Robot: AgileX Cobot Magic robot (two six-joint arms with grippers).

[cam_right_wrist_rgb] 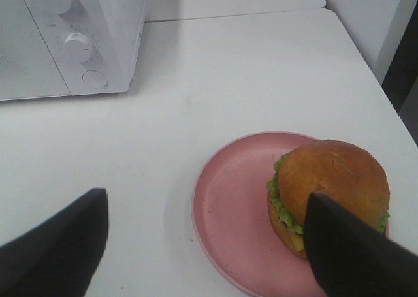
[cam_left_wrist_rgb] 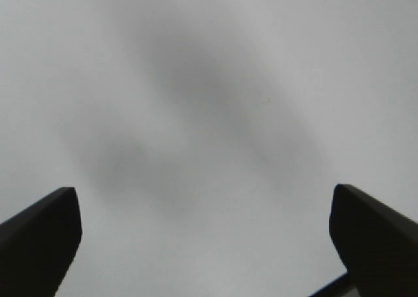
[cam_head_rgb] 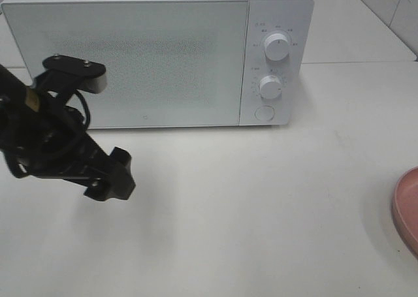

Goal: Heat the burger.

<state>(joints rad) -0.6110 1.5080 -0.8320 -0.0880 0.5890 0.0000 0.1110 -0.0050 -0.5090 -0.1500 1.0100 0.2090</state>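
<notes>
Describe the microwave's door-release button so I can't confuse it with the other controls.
Find the white microwave at the table's back; its control strip runs down the right of the door. Below the two protruding knobs, upper and lower, sits the door-release button: flat, round, lowest on the strip.

Burger (cam_right_wrist_rgb: 330, 179) bun glossy; plate (cam_right_wrist_rgb: 228, 212) matt pink; table (cam_head_rgb: 261, 205) smooth white.

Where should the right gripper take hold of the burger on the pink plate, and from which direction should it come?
Probably the burger is best gripped across its middle layers, below the domed bun, coming down from above. It stands upright at one side of the pink plate, and its glossy round top would likely slip. The right gripper is already open.
</notes>
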